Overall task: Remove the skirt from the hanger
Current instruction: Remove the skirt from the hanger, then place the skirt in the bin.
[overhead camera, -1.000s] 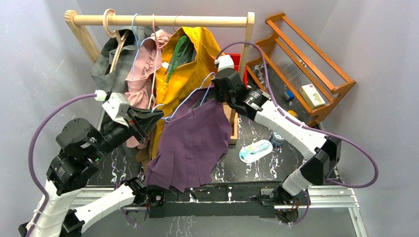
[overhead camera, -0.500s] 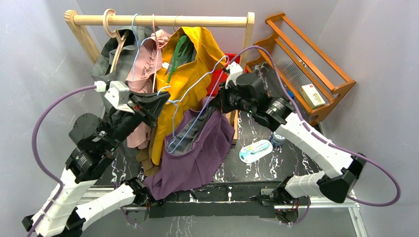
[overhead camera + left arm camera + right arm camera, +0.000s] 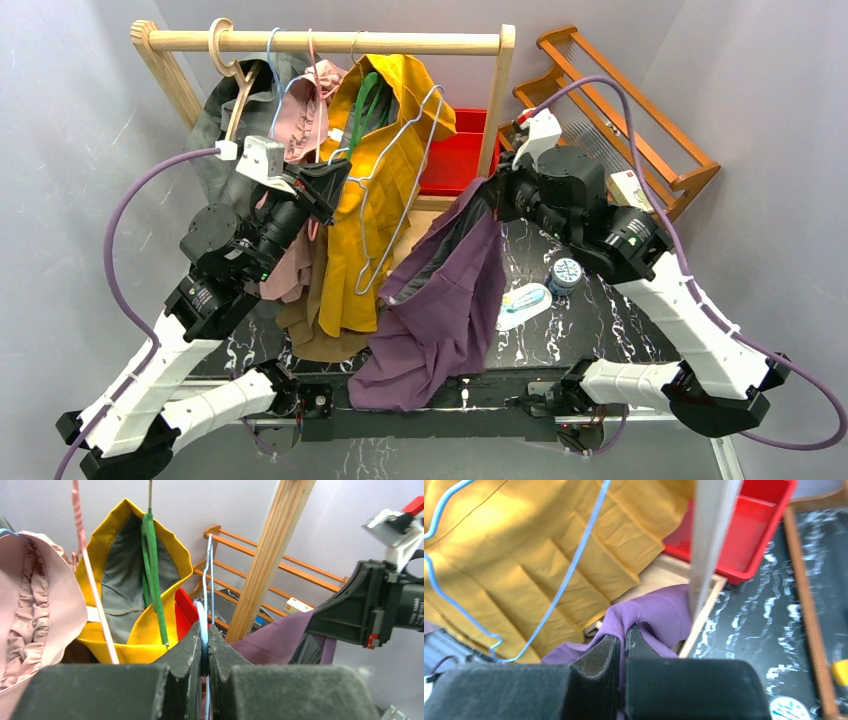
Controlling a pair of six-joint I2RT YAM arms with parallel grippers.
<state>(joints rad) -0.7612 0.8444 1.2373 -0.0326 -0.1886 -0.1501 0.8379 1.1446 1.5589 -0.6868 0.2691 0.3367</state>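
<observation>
The left gripper [image 3: 202,652] is clamped tight on the pale blue wire hanger [image 3: 201,625], left of the rack post [image 3: 497,100]. The right gripper [image 3: 622,642] pinches a fold of the purple skirt [image 3: 659,612] just beside that post. Only the top view shows the whole skirt hanging from those jaws in front of the post, with the hanger lying against the yellow garment [image 3: 385,135].

No text, brand or number could be read anywhere. The box [image 3: 632,191] and the white tag [image 3: 93,614] were too small and blurred to show any lettering.
</observation>
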